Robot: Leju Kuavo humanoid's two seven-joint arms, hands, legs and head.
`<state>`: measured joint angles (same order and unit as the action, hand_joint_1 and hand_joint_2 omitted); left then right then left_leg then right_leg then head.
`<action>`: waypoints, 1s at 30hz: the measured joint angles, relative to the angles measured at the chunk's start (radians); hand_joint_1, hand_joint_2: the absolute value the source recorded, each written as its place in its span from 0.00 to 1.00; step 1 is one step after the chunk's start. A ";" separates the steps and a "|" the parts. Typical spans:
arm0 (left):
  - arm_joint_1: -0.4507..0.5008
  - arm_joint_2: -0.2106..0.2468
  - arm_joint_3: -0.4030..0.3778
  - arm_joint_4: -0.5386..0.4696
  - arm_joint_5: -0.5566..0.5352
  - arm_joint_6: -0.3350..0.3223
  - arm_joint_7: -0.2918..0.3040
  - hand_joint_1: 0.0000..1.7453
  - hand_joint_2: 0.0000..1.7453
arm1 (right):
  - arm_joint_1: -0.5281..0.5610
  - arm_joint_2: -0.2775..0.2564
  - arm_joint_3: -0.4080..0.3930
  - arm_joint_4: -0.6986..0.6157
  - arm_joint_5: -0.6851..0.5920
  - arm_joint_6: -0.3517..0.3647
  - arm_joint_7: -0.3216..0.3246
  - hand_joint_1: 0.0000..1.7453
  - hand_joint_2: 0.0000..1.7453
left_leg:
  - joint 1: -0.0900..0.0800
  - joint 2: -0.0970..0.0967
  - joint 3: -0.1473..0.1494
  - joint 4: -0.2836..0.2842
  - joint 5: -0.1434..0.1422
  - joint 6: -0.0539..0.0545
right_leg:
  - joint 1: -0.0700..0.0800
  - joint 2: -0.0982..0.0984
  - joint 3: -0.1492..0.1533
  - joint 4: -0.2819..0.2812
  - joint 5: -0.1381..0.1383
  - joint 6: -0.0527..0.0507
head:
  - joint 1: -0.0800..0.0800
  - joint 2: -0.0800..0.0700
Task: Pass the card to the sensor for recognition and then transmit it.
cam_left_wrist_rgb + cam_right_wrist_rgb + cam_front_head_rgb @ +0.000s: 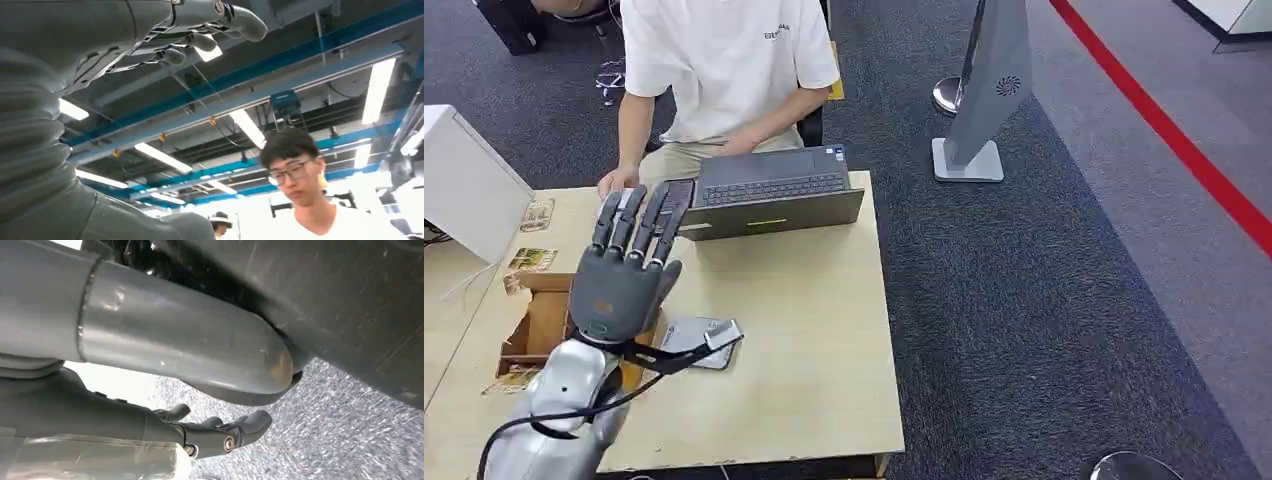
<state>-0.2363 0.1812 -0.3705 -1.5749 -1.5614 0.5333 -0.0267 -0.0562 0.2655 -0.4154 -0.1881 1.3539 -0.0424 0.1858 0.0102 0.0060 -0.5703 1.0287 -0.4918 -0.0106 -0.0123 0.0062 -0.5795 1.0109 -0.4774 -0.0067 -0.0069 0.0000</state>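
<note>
- A few printed cards [532, 259] lay flat on the left part of the table [804, 330], just beside an open cardboard box [549, 284]. This was probably the supply the task draws from.
- The left hand [624, 272] was raised above that box, its fingers straight, spread and pointing away from the robot toward the person. In the left wrist view the fingers [200, 41] showed against the ceiling with nothing between them and the thumb. As far as I could tell the hand held no card, though something pale by the fingertips in the head view was too small to name.
- The person's hand [616, 181] rested on the table edge just beyond those fingertips. That fitted the handing-over part of the task better than the reading part.
- A flat grey sensor [702, 341] sat on the table just right of the left wrist, near the robot's edge. There a card lifted from the box could be swept over it on the way forward.
- An open laptop [769, 185] stood at the far edge in front of the seated person [724, 70], angled toward them, presumably to show the reading.
- The right hand [125, 415] hung over the carpet, its dark fingers [220, 432] loosely bent, apart from the thumb and holding nothing. It was parked out of the way.
</note>
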 joint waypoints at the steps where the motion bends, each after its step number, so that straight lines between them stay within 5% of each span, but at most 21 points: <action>1: 0.027 0.003 -0.016 -0.029 -0.002 0.003 0.004 0.00 1.00 | 0.000 0.000 -0.005 0.000 0.000 0.000 0.000 0.00 0.00 | 0.000 0.000 0.000 0.000 0.000 0.000 | 0.000 0.000 0.000 0.000 0.000 0.000 | 0.000 0.000; 16: 0.092 0.019 -0.054 -0.129 0.010 0.006 0.004 0.00 1.00 | -0.001 0.003 -0.025 0.001 -0.001 -0.002 0.002 0.00 0.00 | 0.000 -0.002 -0.001 0.000 0.002 0.000 | 0.000 -0.003 0.001 0.000 0.000 0.000 | 0.000 0.000; 22: 0.261 0.024 -0.090 -0.167 -0.004 0.121 -0.046 0.00 1.00 | 0.000 0.008 -0.040 0.002 -0.018 -0.022 0.010 0.00 0.00 | 0.000 -0.001 -0.001 0.000 -0.001 0.001 | 0.000 -0.001 0.000 0.000 -0.001 0.001 | -0.001 0.000; 30: 0.403 0.038 -0.055 -0.047 0.102 0.156 0.051 0.00 1.00 | 0.000 0.010 -0.056 0.004 -0.009 -0.025 0.001 0.00 0.00 | 0.000 -0.001 -0.001 -0.001 -0.002 0.002 | 0.000 -0.003 0.001 0.000 -0.002 0.001 | -0.001 0.000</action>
<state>0.1669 0.2190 -0.4256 -1.6219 -1.4597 0.6889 0.0247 -0.0564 0.2750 -0.4719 -0.1843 1.3451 -0.0675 0.1865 0.0105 0.0050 -0.5710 1.0280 -0.4935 -0.0088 -0.0121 0.0035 -0.5788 1.0109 -0.4791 -0.0053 -0.0076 0.0000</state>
